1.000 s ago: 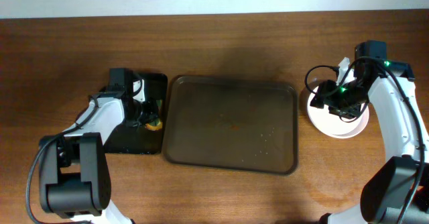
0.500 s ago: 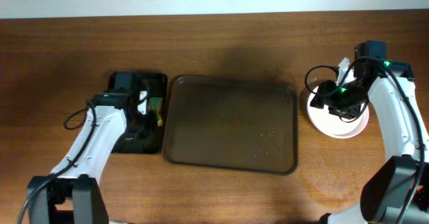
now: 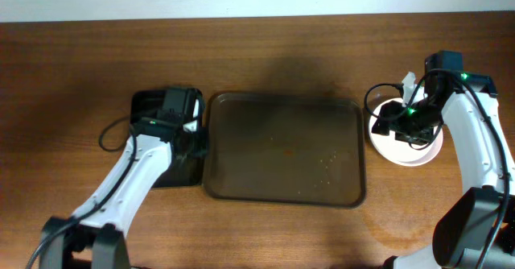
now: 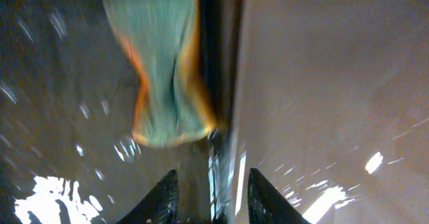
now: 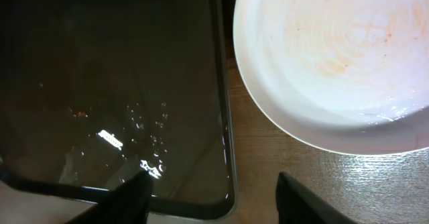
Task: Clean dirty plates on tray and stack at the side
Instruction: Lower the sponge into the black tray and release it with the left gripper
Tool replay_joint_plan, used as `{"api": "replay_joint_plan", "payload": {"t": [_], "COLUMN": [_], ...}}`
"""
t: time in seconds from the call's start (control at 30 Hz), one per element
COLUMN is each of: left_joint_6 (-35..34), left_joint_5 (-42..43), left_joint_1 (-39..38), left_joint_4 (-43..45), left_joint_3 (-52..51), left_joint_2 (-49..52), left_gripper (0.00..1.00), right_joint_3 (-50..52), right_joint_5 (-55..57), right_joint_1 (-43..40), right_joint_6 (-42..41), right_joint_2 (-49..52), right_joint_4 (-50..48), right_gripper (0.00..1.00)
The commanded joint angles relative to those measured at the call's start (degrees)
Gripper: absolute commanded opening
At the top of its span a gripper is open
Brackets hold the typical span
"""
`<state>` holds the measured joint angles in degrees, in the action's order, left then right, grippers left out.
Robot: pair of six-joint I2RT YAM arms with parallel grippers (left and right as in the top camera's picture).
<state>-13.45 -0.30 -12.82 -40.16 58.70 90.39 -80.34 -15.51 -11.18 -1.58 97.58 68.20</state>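
the table (image 3: 80, 60) is filling the overhead view, and the tray (image 3: 282, 116) is sitting in its middle, carrying no plates, only a few specks and wet glints. the black tray (image 3: 143, 106) is lying just beside it toward the left edge, partly under the left arm. the dirty plates (image 3: 400, 151) are sitting off the tray near the right edge, likely a stack, but the layers can't be counted. the top plate (image 5: 335, 56) is showing only faint orange smears in the right wrist view. a green and orange sponge is lying on the black tray, close to the side next to the brown tray. the left gripper (image 4: 211, 198) is hanging over the seam between the two trays, jaws spread and gripping nothing, just short of the sponge. the right gripper (image 5: 214, 198) is hovering over the tray rim and the plate edge, jaws wide apart and empty. judging handling: the plates are looking stiff, fairly light, breakable and probably slick if damp, so pinching the raised rim is looking safest. the task is looking close to finished.
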Motion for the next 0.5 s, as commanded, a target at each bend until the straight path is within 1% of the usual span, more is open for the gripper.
{"api": "replay_joint_plan", "payload": {"t": [0.0, 0.03, 0.07, 0.13, 0.17, 0.3, 0.37, 0.4, 0.47], "left_joint_6": [1.3, 1.3, 1.3, 1.3, 1.3, 1.3, 1.3, 1.3, 1.3], "left_joint_5": [-1.0, -1.0, -1.0, -1.0, -1.0, -1.0, -1.0, -1.0, -1.0], "left_joint_1": [0.0, 0.4, 0.6, 0.6, 0.6, 0.6, 0.6, 0.6, 0.6], "left_joint_4": [-1.8, -4.9, -7.5, -8.5, -8.4, -8.3, -8.3, -8.3, -8.3], "left_joint_3": [4.7, 4.7, 4.7, 4.3, 4.3, 4.3, 4.3, 4.3, 4.3], "left_joint_2": [-5.6, -5.9, -5.9, -5.9, -5.9, -5.9, -5.9, -5.9, -5.9], "left_gripper": [0.25, 0.24, 0.20, 0.19, 0.20, 0.20, 0.20, 0.20, 0.20], "right_joint_3": [0.9, 1.5, 2.9, 9.3, 13.3, 19.9, 24.5, 25.8, 26.5], "right_joint_5": [5.5, 8.0, 8.7, 7.3, 5.6, 5.4, 5.1, 4.6, 4.6], "right_joint_1": [0.4, 0.7, 0.7, 0.7, 0.7, 0.7, 0.8, 1.0, 3.3], "right_joint_6": [-3.2, -3.2, -3.2, -3.2, -3.2, -3.2, -3.2, -3.1, -3.1], "right_joint_2": [0.2, 0.2, 0.2, 0.2, 0.2, 0.2, 0.2, 0.2, 0.2], "right_joint_4": [-1.7, -2.3, -2.4, -5.2, -7.4, -14.0, -22.9, -25.7, -31.4], "right_gripper": [0.41, 0.27, 0.19, 0.12, 0.11, 0.10, 0.08, 0.07, 0.07]}}
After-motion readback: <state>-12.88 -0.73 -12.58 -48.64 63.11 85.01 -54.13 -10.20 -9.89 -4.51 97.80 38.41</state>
